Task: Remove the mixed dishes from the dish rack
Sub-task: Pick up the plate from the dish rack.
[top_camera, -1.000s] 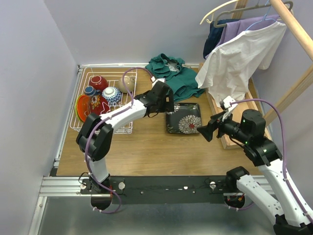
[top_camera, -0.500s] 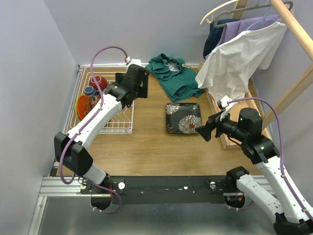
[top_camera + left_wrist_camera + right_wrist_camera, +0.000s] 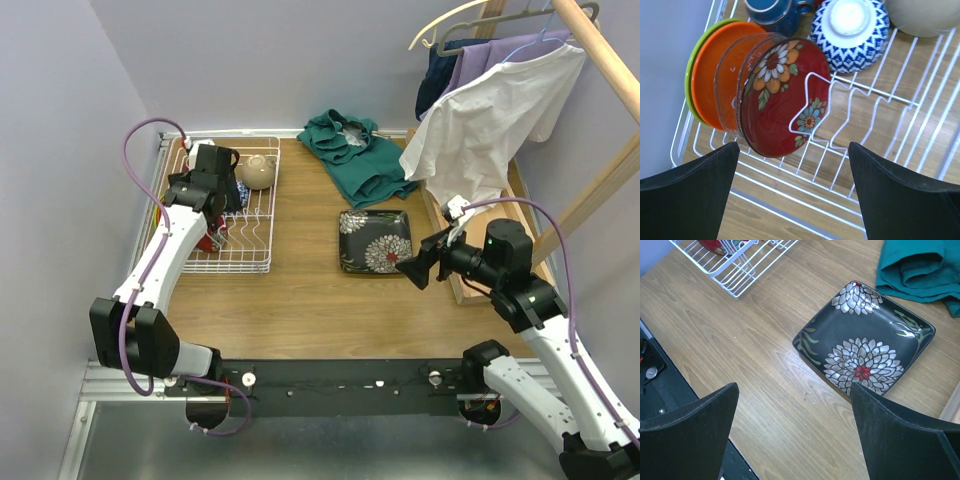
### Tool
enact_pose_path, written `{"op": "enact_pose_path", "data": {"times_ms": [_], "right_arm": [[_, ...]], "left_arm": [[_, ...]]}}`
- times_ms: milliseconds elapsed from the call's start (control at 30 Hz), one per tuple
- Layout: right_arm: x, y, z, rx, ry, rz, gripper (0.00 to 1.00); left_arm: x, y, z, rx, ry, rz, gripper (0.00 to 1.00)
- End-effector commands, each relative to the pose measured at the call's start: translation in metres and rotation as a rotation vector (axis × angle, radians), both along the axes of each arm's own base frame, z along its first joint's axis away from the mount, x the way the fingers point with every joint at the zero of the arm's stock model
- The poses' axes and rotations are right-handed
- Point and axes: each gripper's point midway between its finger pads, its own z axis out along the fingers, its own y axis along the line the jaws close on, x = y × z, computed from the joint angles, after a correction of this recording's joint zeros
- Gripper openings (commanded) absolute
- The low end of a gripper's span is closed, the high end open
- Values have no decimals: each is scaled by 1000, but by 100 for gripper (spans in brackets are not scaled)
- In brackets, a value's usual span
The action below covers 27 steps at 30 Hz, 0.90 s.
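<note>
Left gripper (image 3: 794, 150) hangs over the rack (image 3: 240, 256), fingers spread wide with nothing between them. Count in the rack from my left wrist: two round plates standing on edge at the wall side, one green (image 3: 690, 75) and one orange, then clear glass dishes, packed close together. Against them leans one red floral bowl (image 3: 785, 95), also on edge, its outside facing me. One wire tine loops across the front of that bowl. Beyond it sit one blue-white bowl (image 3: 852, 32), mouth down, one dark-blue mug (image 3: 775, 12) and one beige bowl (image 3: 925, 17) at the far corner, only partly in view. Bowls total three. The wall runs just beside the rack's left rim. Right gripper (image 3: 794, 387) hangs above the table (image 3: 300, 300), fingers likewise apart and empty. Below it lies one black square plate (image 3: 865, 340), flat on the wood, well apart from the rack. One teal cloth (image 3: 920, 265) is heaped just behind the plate's far corner. A white shirt (image 3: 480, 120) hangs on a hanger at the right, above the table's edge.
</note>
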Motion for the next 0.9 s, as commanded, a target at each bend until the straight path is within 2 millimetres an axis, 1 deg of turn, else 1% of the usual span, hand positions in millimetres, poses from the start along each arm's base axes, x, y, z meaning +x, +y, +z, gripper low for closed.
{"op": "enact_pose_path", "data": {"times_ms": [0,67,133,267,400,667,800,833,867], "right_arm": [[-3,6,-2,19,6,32,100],[-3,6,-4,16,10,32,100],[-3,6,-5,12,10,29,100],[-1,4,-6,5,10,20,100],[0,3,-6,-2,8,11,100],[3,1,-7,-11,10,-4,100],[5,1,-4,-11,9,-7,100],[6,1,-3,-26,-15,3,100],[7,2,1,-23,-23,7,100]], "left_arm": [[-2,22,-12,-39,-43,99,99],[-1,32,-18,-67,-68,137,99],[2,34,-21,-91,-88,150,99],[5,40,-36,-102,-66,165,99],[9,45,-45,-110,-54,177,99],[16,39,-56,-143,-32,155,98],[17,38,-60,-143,-18,149,98],[18,38,-60,-144,-15,148,97],[19,37,-60,-147,-16,147,97]]}}
